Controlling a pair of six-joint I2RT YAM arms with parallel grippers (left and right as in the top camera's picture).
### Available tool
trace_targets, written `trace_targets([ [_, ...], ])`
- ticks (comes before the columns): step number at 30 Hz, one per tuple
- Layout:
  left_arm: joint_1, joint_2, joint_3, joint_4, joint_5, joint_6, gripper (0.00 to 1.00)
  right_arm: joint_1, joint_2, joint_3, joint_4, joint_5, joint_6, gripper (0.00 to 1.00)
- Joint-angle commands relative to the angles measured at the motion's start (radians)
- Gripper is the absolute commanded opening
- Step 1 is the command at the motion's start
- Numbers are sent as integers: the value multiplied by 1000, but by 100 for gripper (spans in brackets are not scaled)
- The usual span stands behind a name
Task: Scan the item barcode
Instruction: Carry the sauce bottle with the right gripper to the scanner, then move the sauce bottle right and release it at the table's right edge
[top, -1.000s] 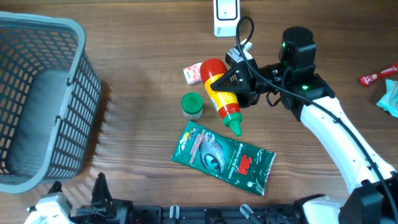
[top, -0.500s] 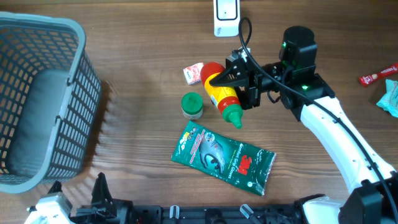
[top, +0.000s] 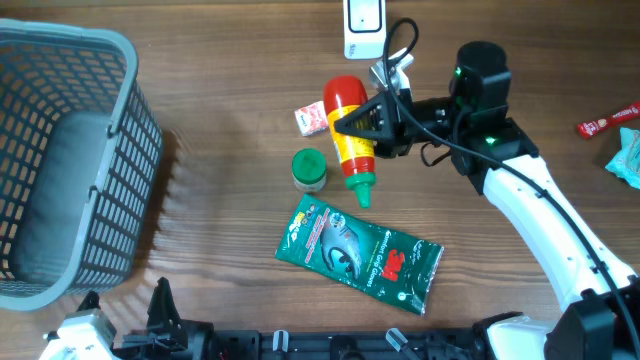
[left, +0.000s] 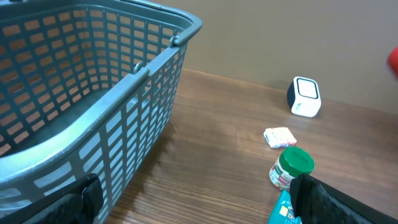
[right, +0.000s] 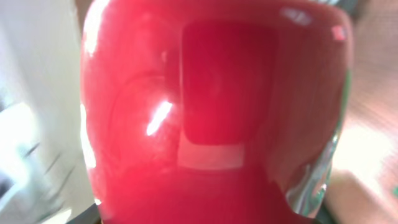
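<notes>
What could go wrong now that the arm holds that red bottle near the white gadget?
1. The right tool pinches the glossy red sauce bottle across its body, cap slanting down; it might slip onto the green-lidded jar or green packet.
2. No barcode shows in any view, so it may face away from the scanner and not read.
3. The black cable loops close to the scanner and could nudge it.

The red sauce bottle (right: 211, 112) fills the right wrist view in a blur, both ends cut off, while the overhead view's edges crop the basket (top: 130, 190) and scanner (top: 362, 25).
</notes>
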Motion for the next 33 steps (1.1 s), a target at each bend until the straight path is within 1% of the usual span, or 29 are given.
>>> trace_targets([
  [1,6,-3,3,0,-13,12,100,-3,-11,10,-175,365,-357,26],
  [2,6,-3,3,1,-13,12,100,-2,-11,10,-220,449,-391,26],
  [3,6,-3,3,1,-13,12,100,-3,-11,10,-282,611,-461,26],
  [4,6,-3,3,1,-13,12,100,-3,-11,10,-297,718,-464,26],
  [6,6,-3,3,0,-13,12,100,-3,-11,11,-296,850,-448,26],
  [9,5,-3,3,1,-13,12,100,-2,-3,11,-291,1006,-410,26],
  [13,6,-3,3,1,-13,12,100,-2,50,11,-205,1024,-410,27],
  [16,6,-3,3,0,-13,12,100,-2,148,57,-153,1030,-409,28],
  [18,6,-3,3,0,-13,12,100,-2,235,131,-153,1043,-411,28],
  [23,6,-3,3,1,-13,12,100,-2,515,441,-181,1080,-412,29],
  [27,6,-3,3,1,-13,12,100,-3,684,651,-194,1122,-412,29],
  [29,6,-3,3,1,-13,12,100,-3,755,739,-194,1145,-411,29],
  [33,6,-3,3,1,-13,12,100,-7,872,840,-164,1213,-375,27],
])
